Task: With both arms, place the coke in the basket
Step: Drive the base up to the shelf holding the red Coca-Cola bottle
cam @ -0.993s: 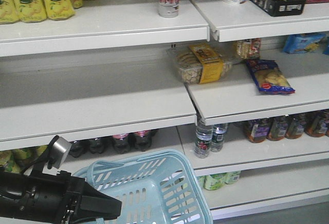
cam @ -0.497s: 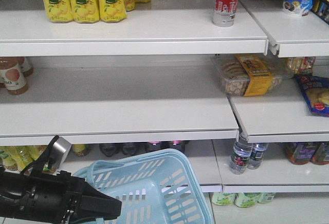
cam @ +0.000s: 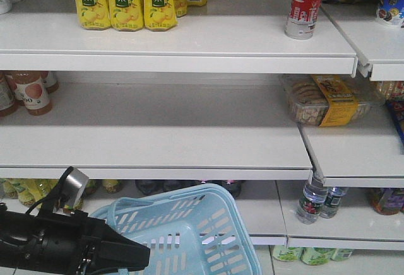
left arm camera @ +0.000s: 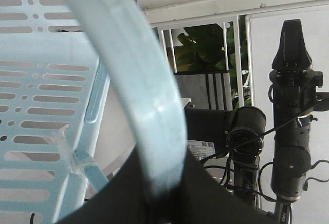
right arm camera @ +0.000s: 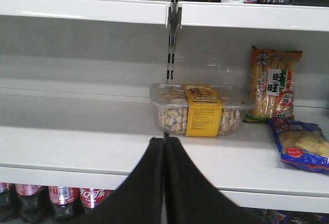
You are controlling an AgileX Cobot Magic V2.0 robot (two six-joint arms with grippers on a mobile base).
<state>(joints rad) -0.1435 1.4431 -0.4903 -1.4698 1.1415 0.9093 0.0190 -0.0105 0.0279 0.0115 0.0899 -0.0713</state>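
The coke [cam: 305, 4] is a slim red can with a silver lower part. It stands upright on the top shelf at the upper right. The pale blue basket [cam: 189, 231] hangs tilted at the bottom centre. My left gripper [cam: 140, 256] is at the basket's left rim. In the left wrist view the left gripper [left arm camera: 164, 193] is shut on the basket's swing handle [left arm camera: 149, 106]. My right gripper [right arm camera: 164, 142] is shut with nothing between its fingers. It points at the middle shelf's front edge, in front of a cookie box [right arm camera: 199, 110]. The right gripper is held level, outside the front view.
Yellow drink cartons [cam: 129, 0] stand on the top shelf at the left. A clear cookie box [cam: 328, 101] lies on the middle shelf at the right, with snack bags [right arm camera: 300, 144] beside it. Water bottles [cam: 314, 199] and dark cola bottles [right arm camera: 61, 196] stand on the lower shelf.
The shelves and the coke have slid rightward in the front view, so more of the left shelving shows. The left arm and basket keep their place in the view.
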